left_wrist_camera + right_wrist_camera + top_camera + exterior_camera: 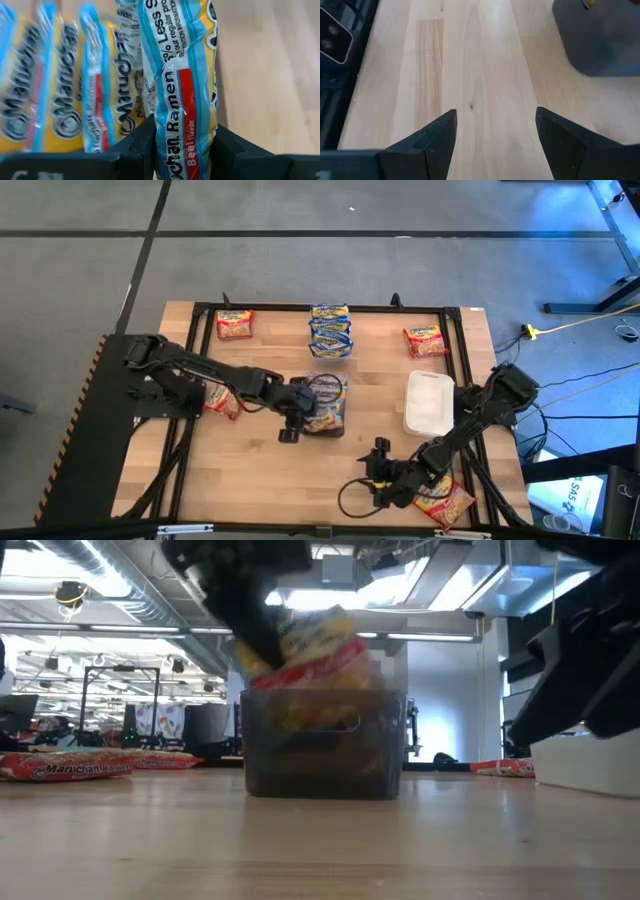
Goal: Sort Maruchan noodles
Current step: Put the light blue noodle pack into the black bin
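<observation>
The place looked like a robotics lab or open industrial workspace. Beyond the wooden table (320, 840) the low view showed exposed ceiling ducts (100, 570), strip lights (420, 570) and rows of desks with monitors (180, 720). From above, the table stood on a smooth grey floor, with loose cables (580, 380) trailing across the floor beside it.

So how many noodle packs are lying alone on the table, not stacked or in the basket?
4 noodle packs: one at the far-left corner, one at the far-right corner, one under the left arm, one under the right arm. More may be hidden.
</observation>
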